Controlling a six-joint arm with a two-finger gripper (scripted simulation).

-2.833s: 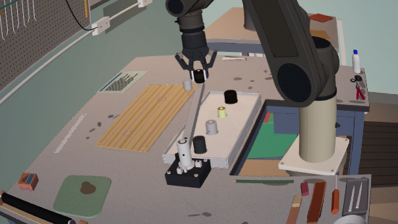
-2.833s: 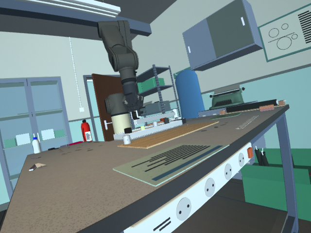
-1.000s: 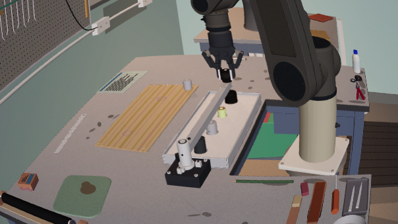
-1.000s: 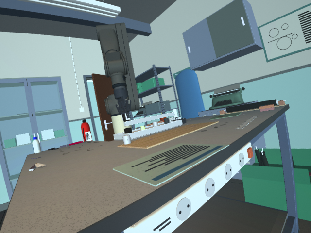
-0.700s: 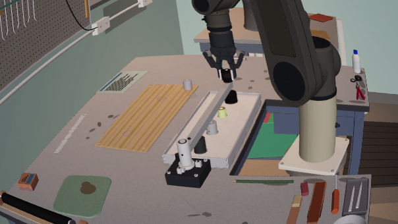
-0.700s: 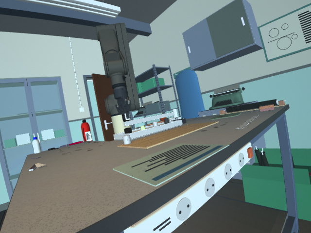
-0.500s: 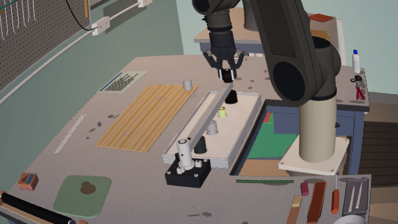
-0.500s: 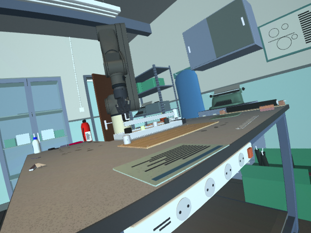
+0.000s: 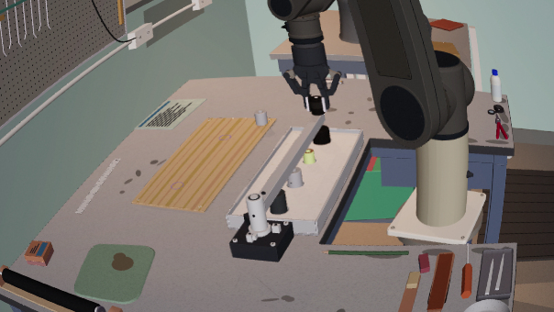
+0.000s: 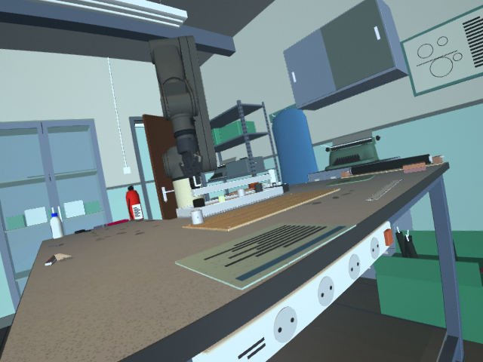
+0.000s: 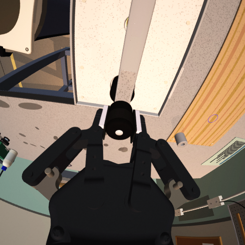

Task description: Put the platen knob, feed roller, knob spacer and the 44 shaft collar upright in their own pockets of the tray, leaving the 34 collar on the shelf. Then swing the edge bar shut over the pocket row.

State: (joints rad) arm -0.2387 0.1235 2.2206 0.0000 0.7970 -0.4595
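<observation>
A black handle cap [image 11: 119,122] on the free end of the edge bar [image 9: 293,160] sits gripped in my gripper [image 9: 315,106], just beyond the far end of the tray [image 9: 300,176]. The bar runs lengthwise above the tray from a pivot post [image 9: 254,212] on a black base at the near end. In the tray stand a black part [image 9: 322,135], a yellow-green part [image 9: 309,156], a grey part [image 9: 295,177] and another black part [image 9: 279,202]. A small grey collar [image 9: 261,118] stands on the far corner of the wooden shelf board [image 9: 206,161].
The robot's base [image 9: 440,202] stands right of the tray beside a gap in the bench. A printed sheet [image 9: 170,114] lies far left of the board. Hand tools [image 9: 458,275] lie at the near right. A green pad [image 9: 114,273] lies near left.
</observation>
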